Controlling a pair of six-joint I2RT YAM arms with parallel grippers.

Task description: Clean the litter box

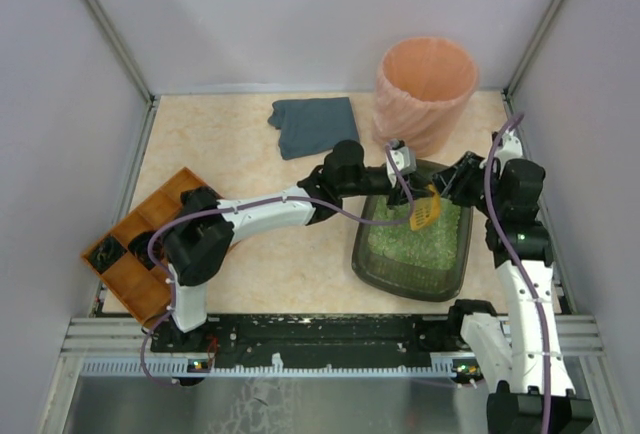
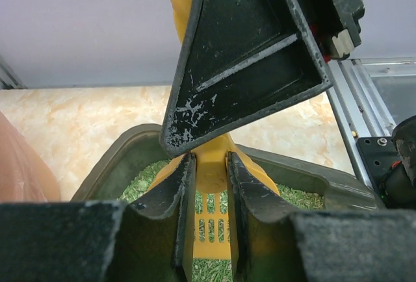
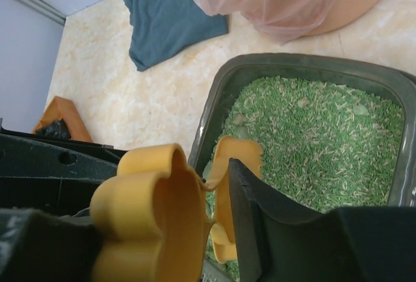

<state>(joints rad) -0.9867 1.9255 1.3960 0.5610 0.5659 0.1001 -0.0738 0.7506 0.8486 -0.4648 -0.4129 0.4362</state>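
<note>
Grey-green litter box (image 1: 405,288) lies lengthwise near-to-far; left end effector (image 2: 210,165) pinches yellow scoop (image 1: 427,213), right end effector (image 1: 446,187) unclear.

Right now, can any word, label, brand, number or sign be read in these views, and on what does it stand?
None can be read. The litter box, yellow scoop, peach bin, blue cloth and wooden tray show no print in any view.
</note>
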